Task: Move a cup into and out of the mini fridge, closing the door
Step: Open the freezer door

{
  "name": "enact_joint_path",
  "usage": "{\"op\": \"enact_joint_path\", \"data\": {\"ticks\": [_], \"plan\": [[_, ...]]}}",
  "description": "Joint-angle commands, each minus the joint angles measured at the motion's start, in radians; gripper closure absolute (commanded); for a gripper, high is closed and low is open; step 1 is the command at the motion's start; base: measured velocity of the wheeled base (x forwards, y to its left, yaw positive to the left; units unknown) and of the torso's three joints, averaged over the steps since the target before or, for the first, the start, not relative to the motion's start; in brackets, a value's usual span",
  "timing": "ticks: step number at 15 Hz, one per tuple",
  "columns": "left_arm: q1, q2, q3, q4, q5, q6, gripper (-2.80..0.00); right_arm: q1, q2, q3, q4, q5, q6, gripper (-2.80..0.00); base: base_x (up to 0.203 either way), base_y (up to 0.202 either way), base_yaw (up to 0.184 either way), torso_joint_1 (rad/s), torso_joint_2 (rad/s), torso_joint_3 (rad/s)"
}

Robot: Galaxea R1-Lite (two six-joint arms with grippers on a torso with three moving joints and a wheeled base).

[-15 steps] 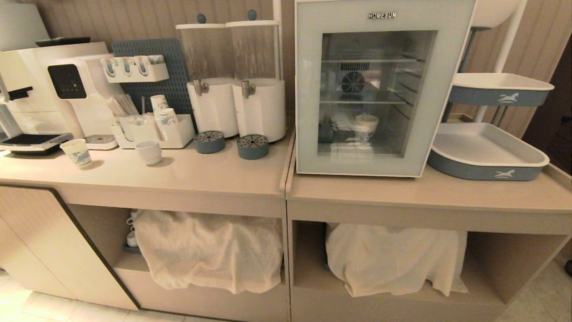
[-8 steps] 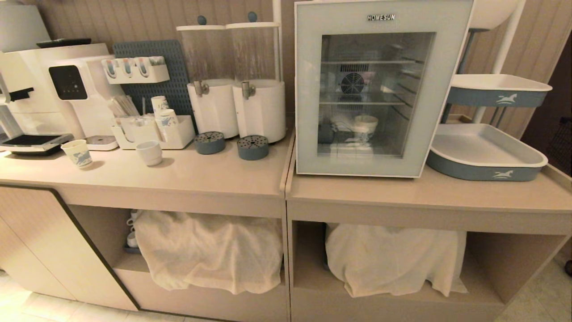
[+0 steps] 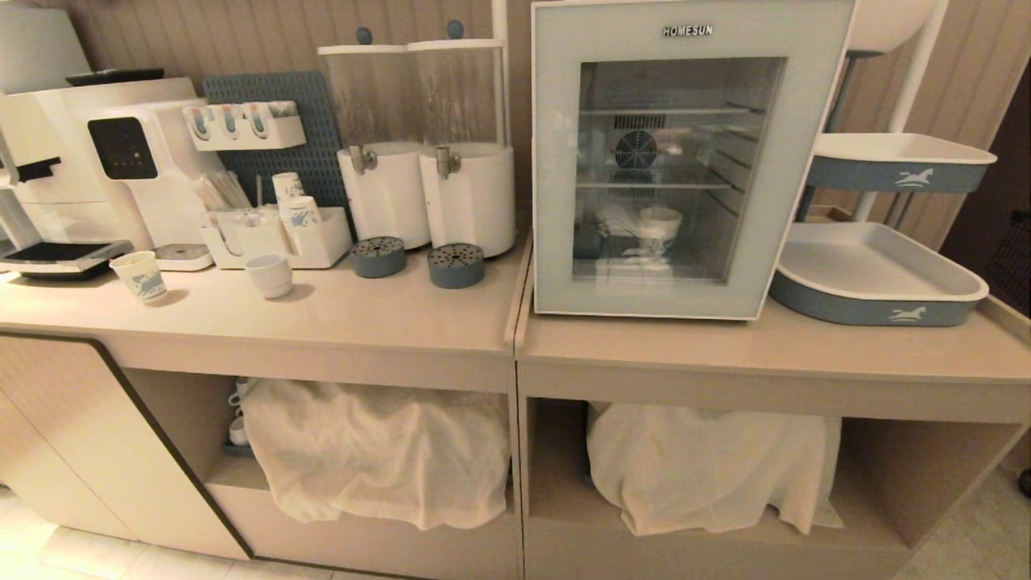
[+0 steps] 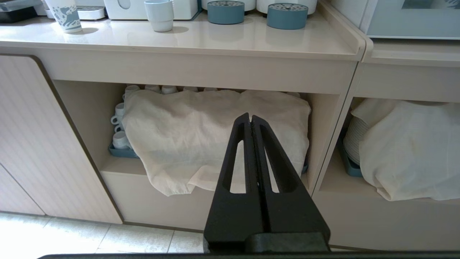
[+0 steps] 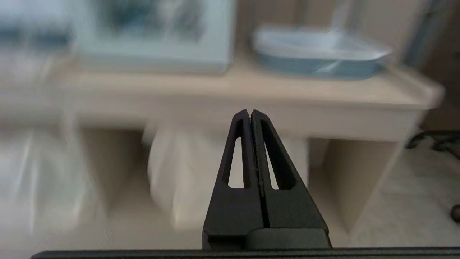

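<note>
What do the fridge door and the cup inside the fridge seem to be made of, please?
The door: a smooth white frame, probably plastic or painted metal, around a clear glass window that shows the shelves. The cup: likely paper, white and matte, though the glass blurs it.

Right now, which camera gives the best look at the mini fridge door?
The head view: the whole door shows, shut, with its glass window. The left wrist view catches only a lower corner; the right wrist view shows just its blurred lower part.
</note>
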Motion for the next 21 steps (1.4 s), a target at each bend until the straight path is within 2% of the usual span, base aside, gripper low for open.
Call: {"op": "enact_joint_path", "data": {"ticks": [1, 4, 5, 21], "plan": [[0.0, 0.0, 0.02, 0.0, 0.0, -0.001, 0.0, 0.0, -0.001, -0.021, 0.122, 0.042, -0.011, 0.0, 0.0, 0.0, 0.0, 0.0, 0.0, 0.0], [0.0, 0.0, 0.02, 0.0, -0.001, 0.001, 0.0, 0.0, -0.001, -0.05, 0.26, 0.043, 0.076, 0.0, 0.0, 0.0, 0.0, 0.0, 0.0, 0.0], [0.0, 0.0, 0.02, 0.0, -0.001, 0.002, 0.0, 0.0, 0.0, -0.052, 0.26, 0.04, 0.091, 0.0, 0.0, 0.0, 0.0, 0.0, 0.0, 0.0], [0.0, 0.0, 0.018, 0.003, -0.003, 0.01, 0.0, 0.0, 0.0, -0.053, 0.26, 0.04, 0.099, 0.0, 0.0, 0.0, 0.0, 0.0, 0.0, 0.0]]}}
